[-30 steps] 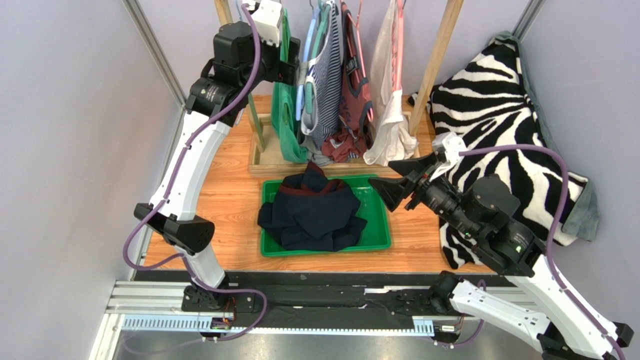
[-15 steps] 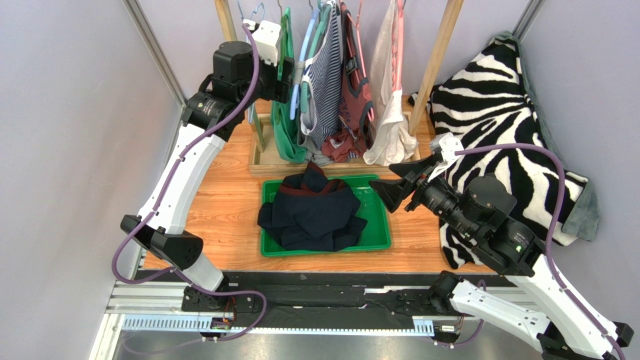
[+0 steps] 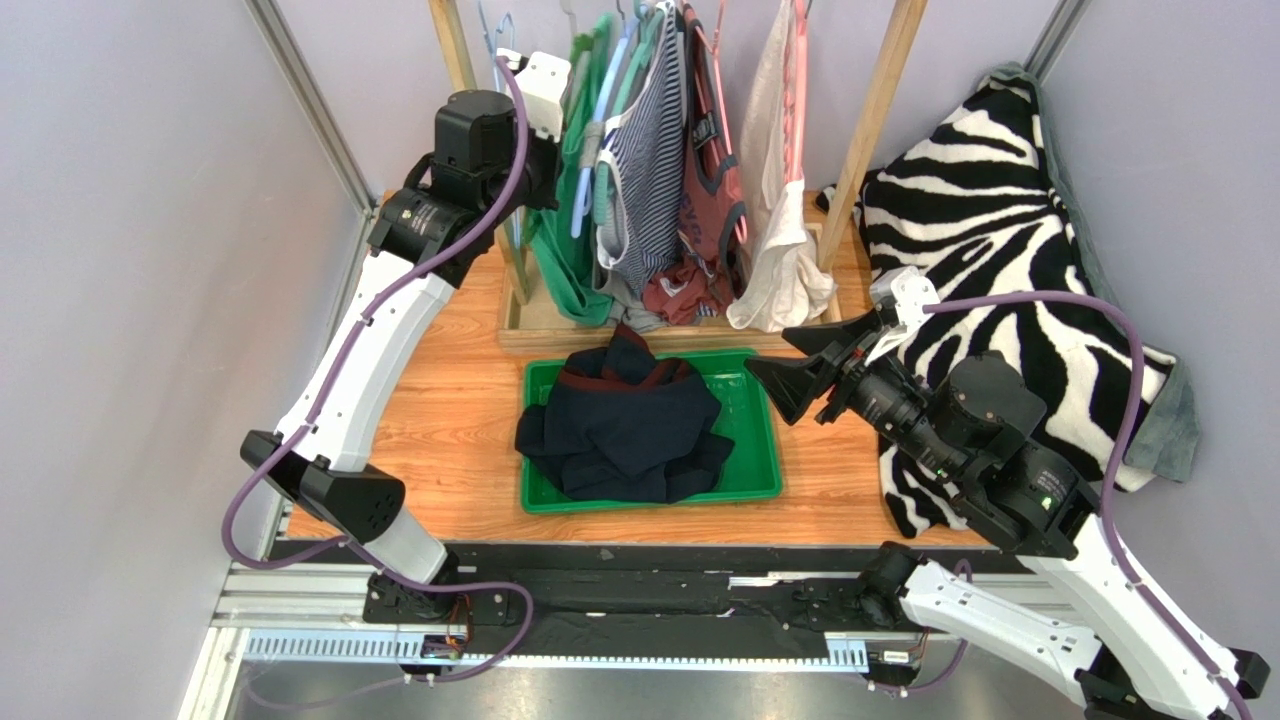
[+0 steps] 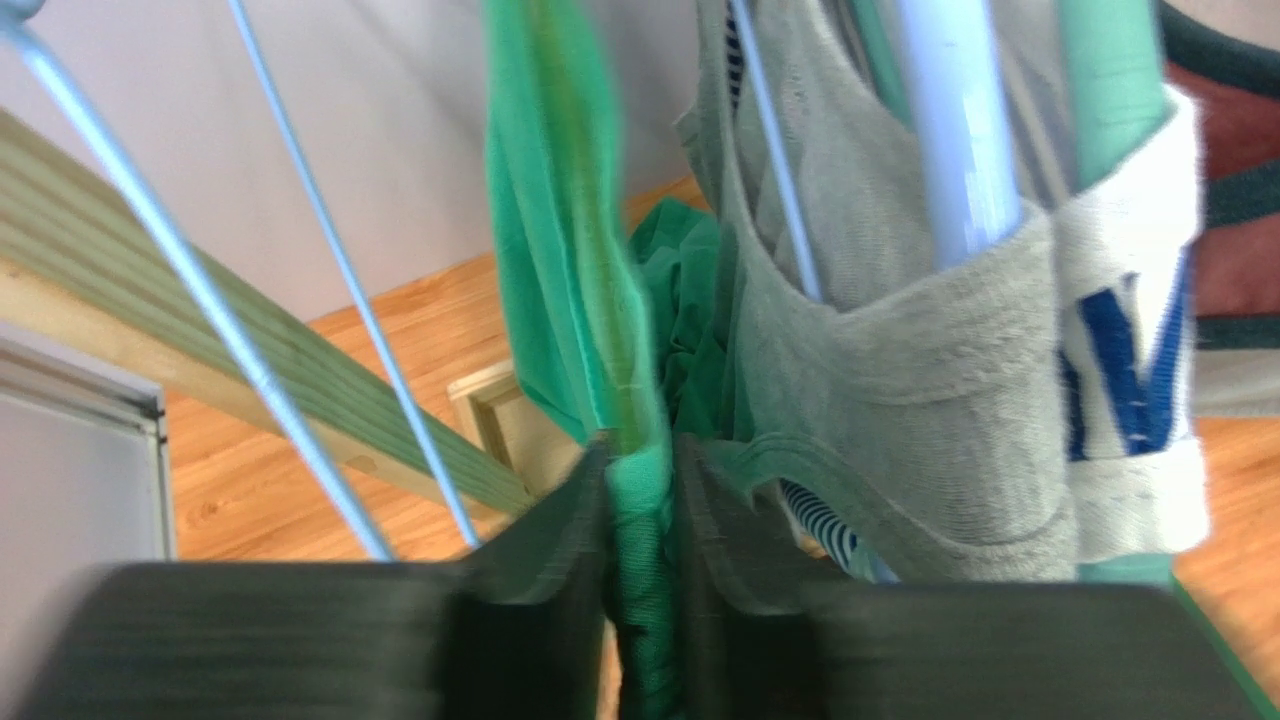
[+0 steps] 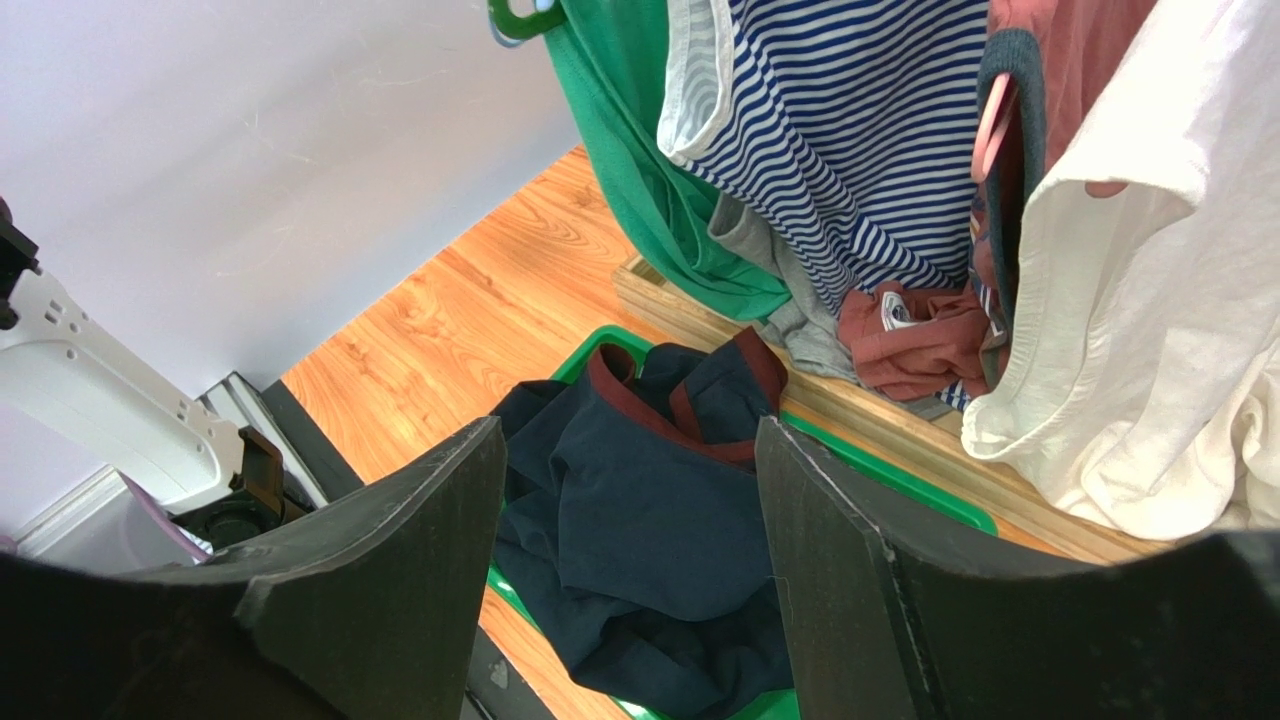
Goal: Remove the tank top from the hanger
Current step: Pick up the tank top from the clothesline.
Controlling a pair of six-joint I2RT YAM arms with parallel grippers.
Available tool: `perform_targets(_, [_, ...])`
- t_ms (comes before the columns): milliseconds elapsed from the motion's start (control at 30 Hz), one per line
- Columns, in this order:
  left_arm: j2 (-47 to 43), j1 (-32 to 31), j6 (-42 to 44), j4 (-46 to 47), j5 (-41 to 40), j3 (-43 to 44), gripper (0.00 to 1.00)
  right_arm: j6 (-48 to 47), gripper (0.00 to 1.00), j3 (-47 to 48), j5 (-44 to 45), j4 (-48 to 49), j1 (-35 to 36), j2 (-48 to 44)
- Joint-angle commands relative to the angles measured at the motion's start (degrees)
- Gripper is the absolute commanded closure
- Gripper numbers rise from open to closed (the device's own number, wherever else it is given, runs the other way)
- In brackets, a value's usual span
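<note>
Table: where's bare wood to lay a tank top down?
Bare wood lies left of the green bin, beside the left arm, plus a narrower strip between bin and zebra blanket. Crowded: the bin holds dark clothes; hanging garments cover the rack base.

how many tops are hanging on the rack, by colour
green top: 1
blue-and-white striped top: 1
grey top: 1
rust-red top: 1
white top: 1
total: 5 that can be told apart
</note>
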Motion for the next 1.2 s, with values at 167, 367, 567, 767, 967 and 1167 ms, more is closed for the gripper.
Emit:
perform_targets(167, [-2.12,-0.70,5.92,1.12,-4.48,8.74,1.00,0.14,0.35,1.38,1.54,0.57,-0.11,-0.86])
perform_targets(367, [-4.14,-1.06,8.21,1.82,-4.84,12.43,1.00,-0.04,0.36,1.55,1.81,0.39,-0.02,-0.42])
perform_targets(567, [-10.46,-1.06,7.42,0.07,-2.64,10.25,1.00,0.40,0.36,1.20,1.98,0.83,-0.02,-0.51])
perform_targets(767, [-21.53,-1.14,7.42,-2.39,1.84,2.07,1.00,-0.04,0.37,0.77,2.69,0.48,-0.11,-1.03])
perform_targets(967, [-26.02,-1.14,10.92,-10.12,9.75,3.55,1.00,0.05,0.37,-0.29,2.42,0.92,-0.11,-0.95])
perform_targets(1167, [-27.78,-1.06,12.69,-13.65,14.75,13.22,1.00,0.40,0.37,-3.62,1.55,3.64,-0.11,-2.62])
